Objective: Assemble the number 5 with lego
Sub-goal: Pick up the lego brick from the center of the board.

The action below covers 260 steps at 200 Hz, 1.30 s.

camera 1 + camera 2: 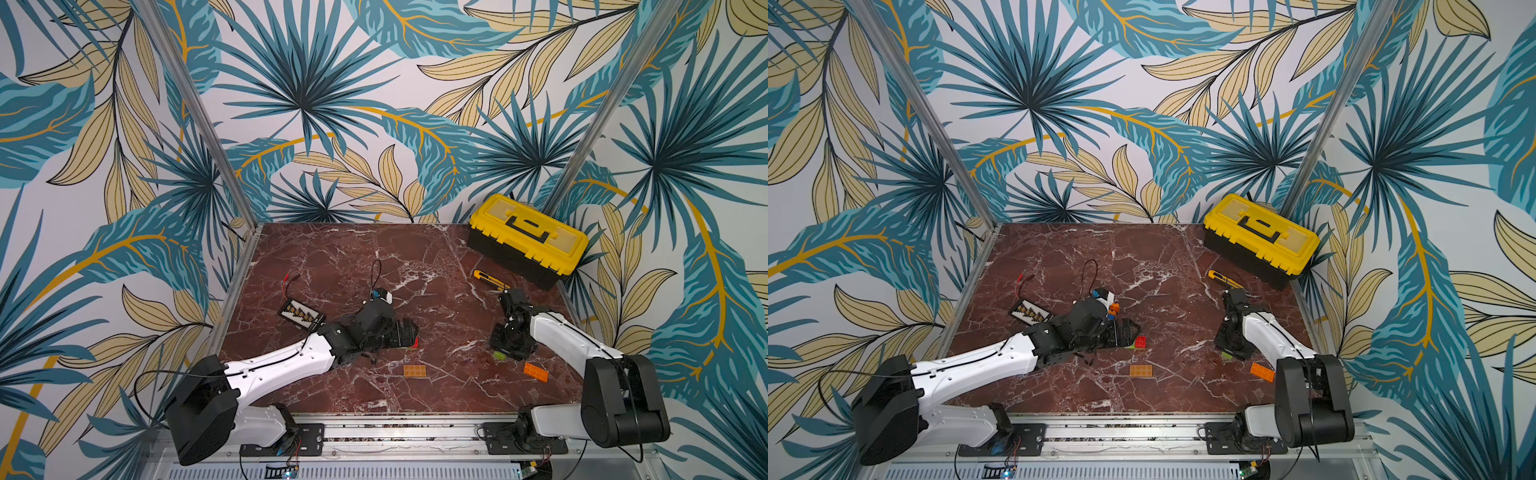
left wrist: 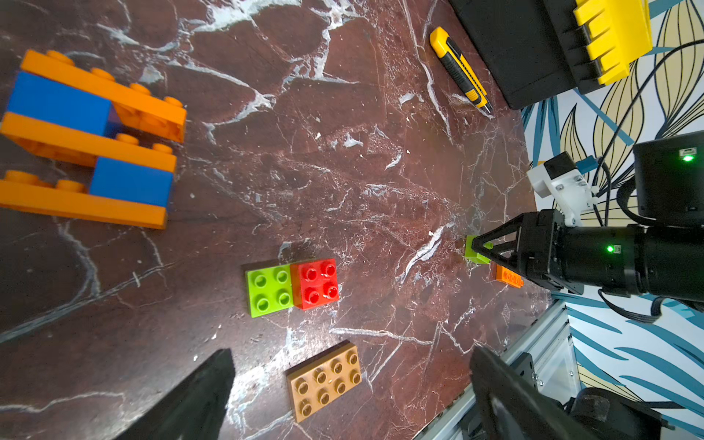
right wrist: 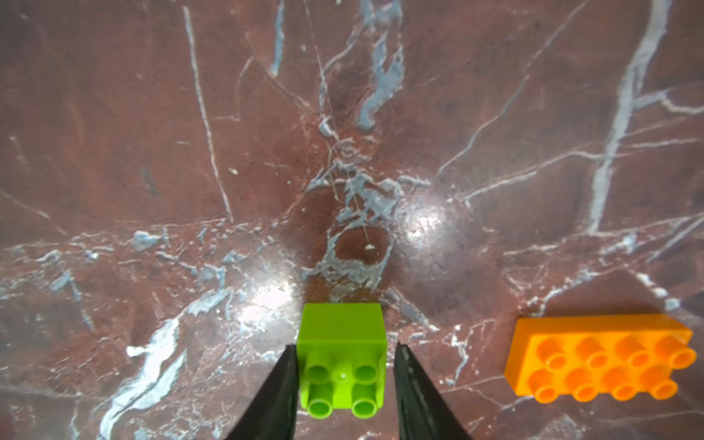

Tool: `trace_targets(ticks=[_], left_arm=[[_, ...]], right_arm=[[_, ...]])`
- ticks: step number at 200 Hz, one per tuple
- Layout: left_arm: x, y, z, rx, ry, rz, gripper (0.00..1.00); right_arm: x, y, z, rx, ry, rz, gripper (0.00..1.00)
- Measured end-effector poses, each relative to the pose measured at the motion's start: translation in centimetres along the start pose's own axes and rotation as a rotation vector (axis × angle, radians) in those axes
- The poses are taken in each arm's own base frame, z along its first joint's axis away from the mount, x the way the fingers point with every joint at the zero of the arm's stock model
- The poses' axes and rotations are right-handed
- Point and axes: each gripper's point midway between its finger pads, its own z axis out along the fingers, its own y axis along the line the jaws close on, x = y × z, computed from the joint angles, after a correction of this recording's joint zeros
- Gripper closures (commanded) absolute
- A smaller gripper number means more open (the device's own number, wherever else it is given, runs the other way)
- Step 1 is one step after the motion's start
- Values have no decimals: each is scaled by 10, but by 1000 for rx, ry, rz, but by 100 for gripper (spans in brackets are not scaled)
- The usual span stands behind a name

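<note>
Right hand (image 1: 505,349) sits low by the worktop's (image 1: 332,257) right edge, over a lime brick (image 1: 500,355), in both top views. Left wrist view: left hand (image 2: 350,351) gapes over loose bricks (image 2: 314,284), the orange-blue figure (image 2: 87,133) mid-worktop. Right wrist view: fingers (image 3: 280,392) flank the lime brick, whether pinching I cannot tell; next, likely a lift clear of the orange brick (image 3: 598,362) beside.

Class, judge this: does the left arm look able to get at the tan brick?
Probably yes: the left claw is open, and the tan brick lies flat near it with nothing over it.
</note>
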Motion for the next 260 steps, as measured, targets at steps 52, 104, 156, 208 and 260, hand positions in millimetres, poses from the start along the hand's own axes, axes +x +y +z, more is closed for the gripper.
trace_targets(ticks=[52,104,156,208,260], left_arm=[[0,0,0,-1,0,0,0],[0,2,0,-8,-3,0,0],[-1,2,0,-10,-6,0,0],[-2,1,-1,-7,-10,-1,0],[-11,13,-19,-53,-82,-23,0]], right_arm=[[5,0,6,16,33,-16,61],[5,1,5,12,30,-25,57],[5,1,4,10,24,-30,64],[5,2,2,6,23,-32,73],[8,44,-45,-121,-68,-119,74]])
